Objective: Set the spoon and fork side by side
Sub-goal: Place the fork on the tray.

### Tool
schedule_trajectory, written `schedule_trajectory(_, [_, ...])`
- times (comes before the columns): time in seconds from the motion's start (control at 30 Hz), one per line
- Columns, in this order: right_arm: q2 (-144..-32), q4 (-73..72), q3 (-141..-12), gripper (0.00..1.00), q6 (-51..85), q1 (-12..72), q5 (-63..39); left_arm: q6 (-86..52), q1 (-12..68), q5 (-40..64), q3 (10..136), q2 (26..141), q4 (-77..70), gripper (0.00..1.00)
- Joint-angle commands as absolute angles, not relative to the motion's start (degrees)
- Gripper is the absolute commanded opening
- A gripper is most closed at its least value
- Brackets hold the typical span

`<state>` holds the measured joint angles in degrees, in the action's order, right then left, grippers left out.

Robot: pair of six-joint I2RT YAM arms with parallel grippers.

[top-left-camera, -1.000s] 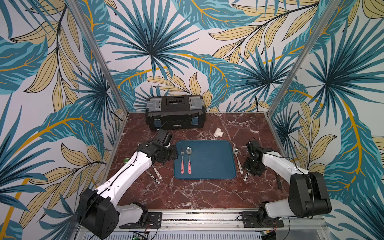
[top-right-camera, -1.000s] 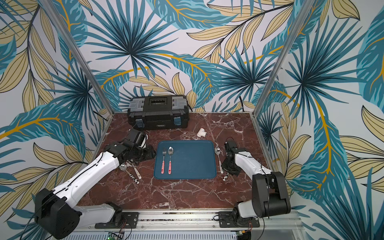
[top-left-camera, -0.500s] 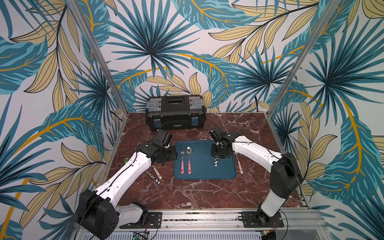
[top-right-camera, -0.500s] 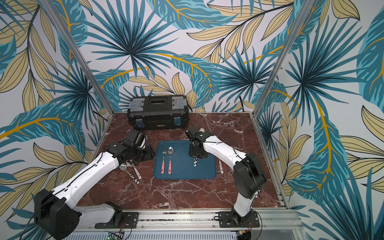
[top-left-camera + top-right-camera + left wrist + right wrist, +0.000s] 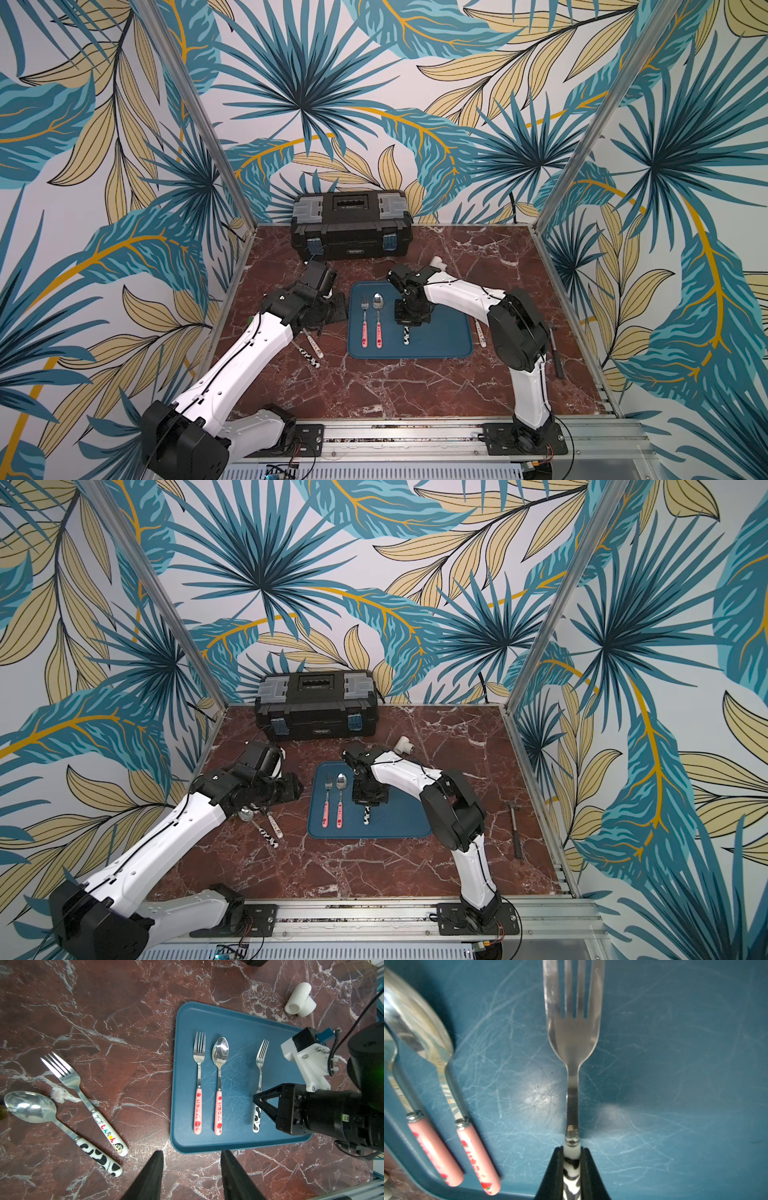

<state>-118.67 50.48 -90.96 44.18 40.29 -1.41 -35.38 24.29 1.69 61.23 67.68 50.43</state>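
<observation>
A pink-handled fork (image 5: 199,1076) and a pink-handled spoon (image 5: 219,1076) lie side by side on the left part of the blue tray (image 5: 239,1142). My right gripper (image 5: 572,1150) is shut on the handle of a cow-patterned fork (image 5: 572,1043), held low over the tray's middle, parallel to that pair; both top views show it (image 5: 406,334). A cow-patterned spoon (image 5: 31,1106) and a cartoon-handled fork (image 5: 83,1099) lie on the marble left of the tray. My left gripper (image 5: 192,1153) hangs open and empty over the marble at the tray's left edge.
A black toolbox (image 5: 351,226) stands at the back. A white pipe fitting (image 5: 299,1000) lies behind the tray. Another utensil (image 5: 480,334) lies just right of the tray, partly hidden by my right arm. A small hammer (image 5: 514,829) lies near the right wall.
My right arm has swung from the table right of the tray to over the tray's middle, carrying the cow-patterned fork. The left arm has moved only a little.
</observation>
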Motion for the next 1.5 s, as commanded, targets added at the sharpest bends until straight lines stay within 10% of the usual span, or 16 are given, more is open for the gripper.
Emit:
schedule_trajectory(0.0, [-120.8, 52.6, -92.6, 0.05, 44.3, 40.9, -1.7, -35.1, 23.9, 1.6, 61.1, 67.9, 50.0, 0.49])
schedule_trajectory(0.53, [-124.5, 54.2, -94.6, 0.08, 43.2, 43.0, -0.9, -34.8, 24.0, 1.2, 59.4, 67.1, 49.4, 0.50])
schedule_trajectory(1.47, [-115.6, 51.2, -93.3, 0.42, 44.1, 43.5, -0.7, -46.4, 23.7, -5.7, 56.0, 67.0, 52.4, 0.49])
